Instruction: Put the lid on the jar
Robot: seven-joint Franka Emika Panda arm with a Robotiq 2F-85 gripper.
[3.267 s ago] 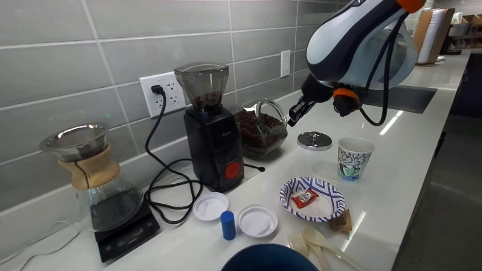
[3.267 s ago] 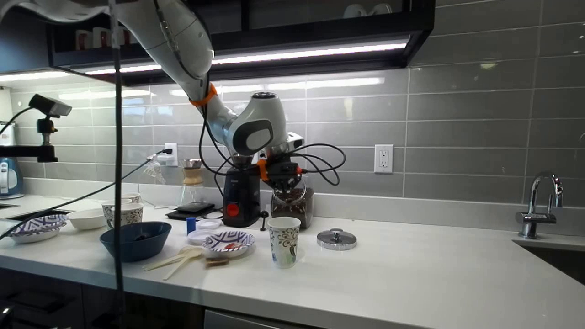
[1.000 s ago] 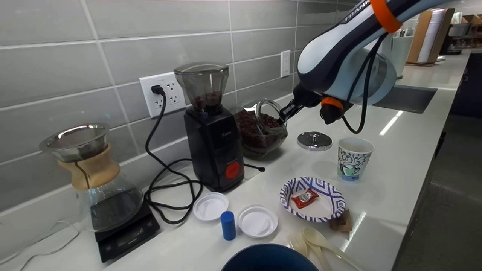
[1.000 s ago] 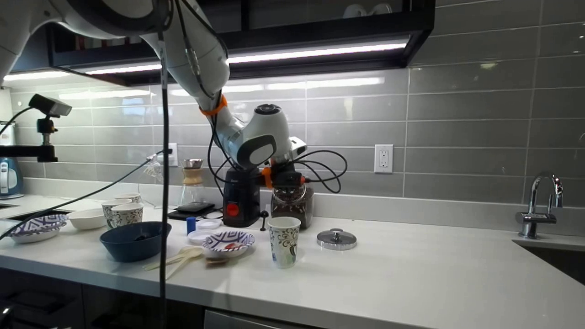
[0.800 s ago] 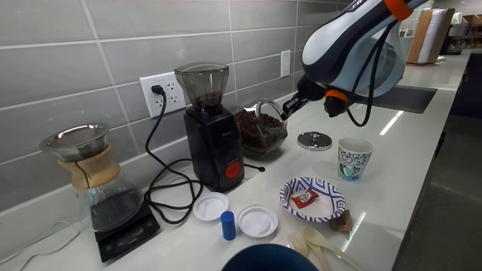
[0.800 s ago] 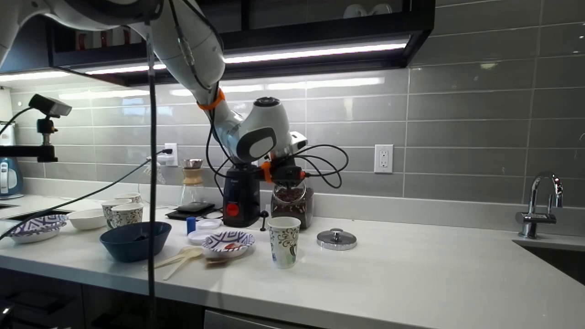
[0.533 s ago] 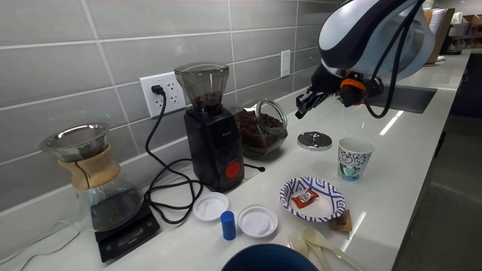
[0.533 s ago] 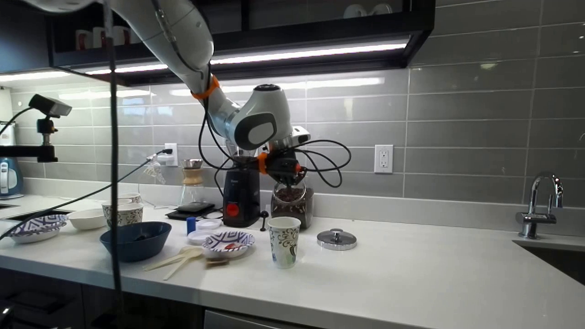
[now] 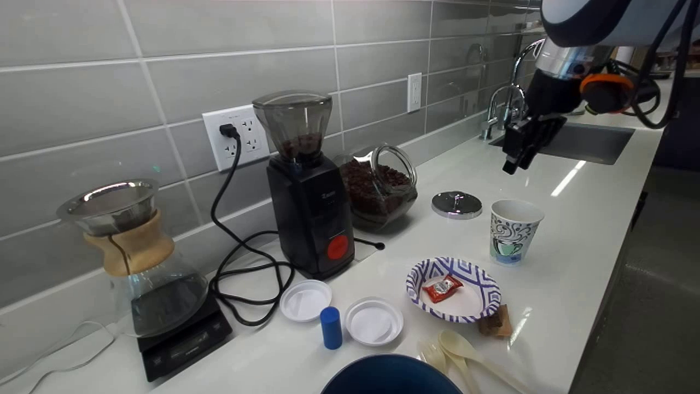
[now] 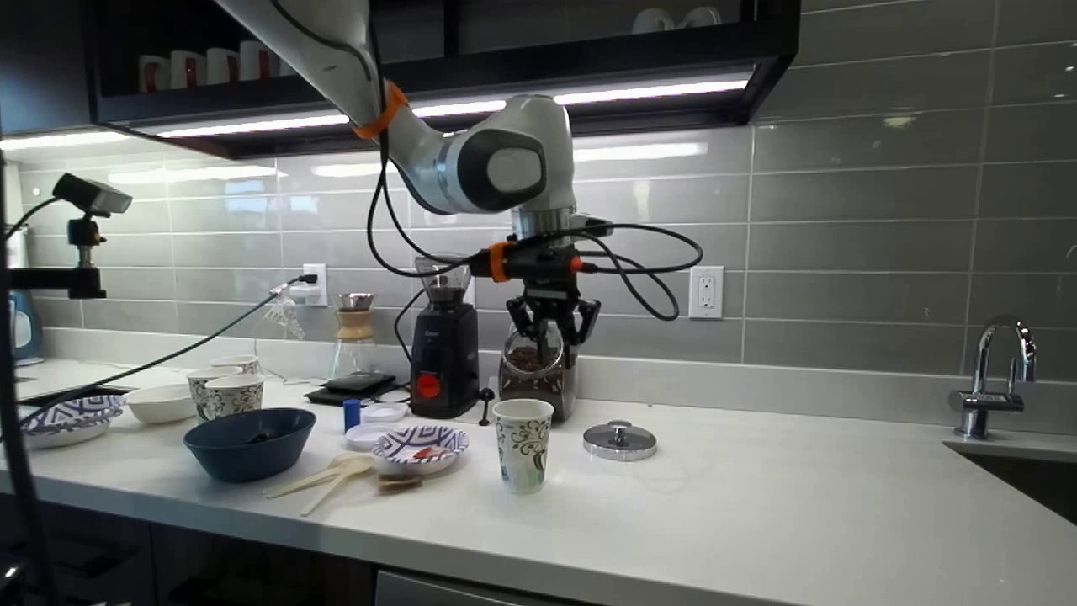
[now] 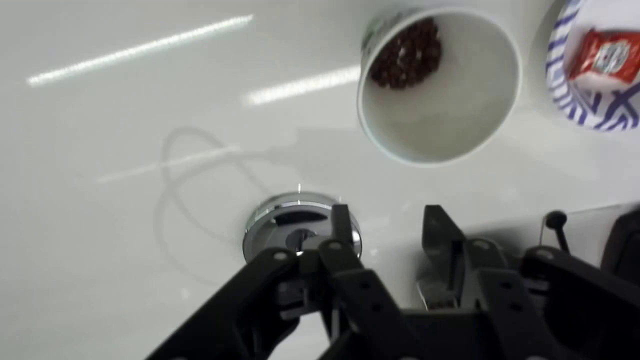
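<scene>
Grey tiles (image 10: 867, 194) stand behind the white bench (image 10: 757, 505). On it lies the shiny lid (image 9: 457, 205), knob up, near the glass jar (image 9: 402, 198) of brown beans (image 9: 362, 183). Higher up, apart from the lid, hangs the claw (image 11: 387, 215), its fingers (image 11: 342, 222) spread apart. In the wrist view, one finger hides part of the lid. A paper cup (image 9: 514, 235) stands nearby.

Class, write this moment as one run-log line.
lid: on counter | jar: uncovered | hand: open, empty, above counter | task: unfinished
</scene>
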